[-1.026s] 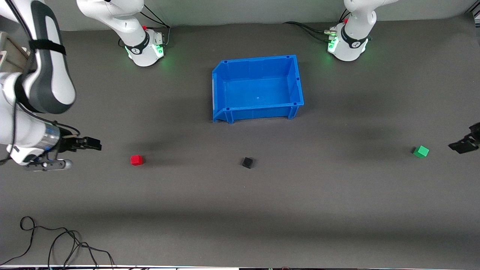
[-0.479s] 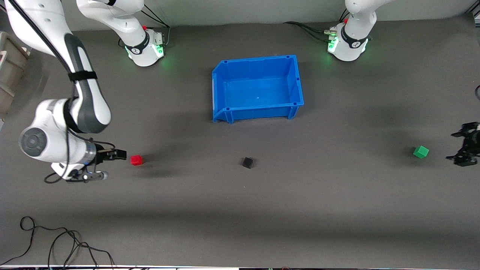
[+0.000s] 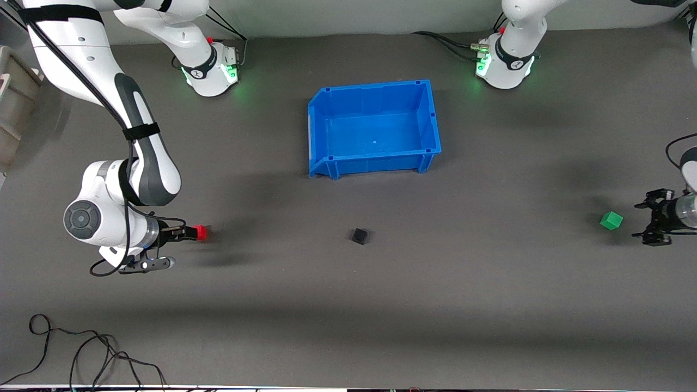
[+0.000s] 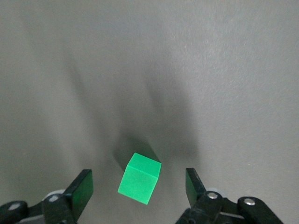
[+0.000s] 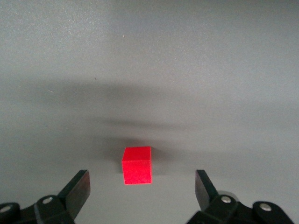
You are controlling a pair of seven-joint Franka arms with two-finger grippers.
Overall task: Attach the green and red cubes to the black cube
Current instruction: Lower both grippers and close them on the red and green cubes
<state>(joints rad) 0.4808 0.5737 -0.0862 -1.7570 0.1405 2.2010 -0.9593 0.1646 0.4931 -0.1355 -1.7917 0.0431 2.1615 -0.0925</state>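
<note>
The black cube [image 3: 359, 236] sits alone at the centre of the front view, below the blue bin [image 3: 430, 117], well apart from both coloured cubes. The red cube [image 3: 201, 232] lies at centre-left of that view; in the right wrist view it [image 5: 137, 165] rests on the mat between the spread fingers [image 5: 77, 187] of the right gripper [image 5: 140, 189], touching neither. The green cube [image 3: 611, 220] lies at the right edge; in the left wrist view it [image 4: 139, 178] stands skewed between the left gripper's [image 4: 138, 187] parted fingers [image 4: 194, 185], with clear gaps on both sides, ungrasped.
</note>
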